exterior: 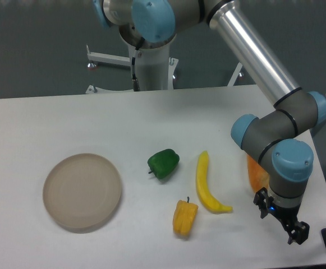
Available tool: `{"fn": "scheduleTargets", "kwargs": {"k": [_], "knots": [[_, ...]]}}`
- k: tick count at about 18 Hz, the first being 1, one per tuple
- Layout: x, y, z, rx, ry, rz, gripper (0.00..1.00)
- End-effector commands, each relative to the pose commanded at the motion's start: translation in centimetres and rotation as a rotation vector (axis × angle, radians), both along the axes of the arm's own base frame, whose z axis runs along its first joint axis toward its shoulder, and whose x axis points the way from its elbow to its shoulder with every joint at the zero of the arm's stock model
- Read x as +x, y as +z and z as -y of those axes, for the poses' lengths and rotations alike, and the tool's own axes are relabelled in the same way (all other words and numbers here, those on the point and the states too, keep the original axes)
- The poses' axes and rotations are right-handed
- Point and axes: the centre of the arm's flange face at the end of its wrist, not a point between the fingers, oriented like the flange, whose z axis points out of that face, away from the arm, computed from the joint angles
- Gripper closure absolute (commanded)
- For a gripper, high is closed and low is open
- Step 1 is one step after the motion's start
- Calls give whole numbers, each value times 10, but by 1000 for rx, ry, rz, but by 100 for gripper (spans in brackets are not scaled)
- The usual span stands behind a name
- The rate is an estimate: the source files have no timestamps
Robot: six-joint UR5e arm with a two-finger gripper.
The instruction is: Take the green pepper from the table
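The green pepper [163,163] lies on the white table [67,117] near the middle, glossy dark green with a short stem toward the left. My gripper [280,219] is far to its right, near the table's front right corner, pointing down well above the surface. Its two dark fingers stand apart with nothing between them, so it is open and empty.
A round beige plate [82,191] lies at the left. A long yellow curved banana [206,184] and a small yellow-orange pepper [185,217] lie right of and below the green one. An orange object [255,174] is partly hidden behind the wrist.
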Motion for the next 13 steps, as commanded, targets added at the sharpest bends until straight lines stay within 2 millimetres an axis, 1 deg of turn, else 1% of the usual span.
{"fn": "scheduleTargets", "kwargs": {"k": [3, 5, 8, 10, 12, 13], "knots": [[0, 1, 0, 3, 7, 0, 0], [4, 3, 0, 0, 6, 2, 0], [10, 14, 1, 20, 73, 15, 0], [21, 24, 9, 14, 76, 24, 0], [37, 31, 24, 1, 96, 49, 0], [49, 33, 35, 4, 174, 82, 0]]}}
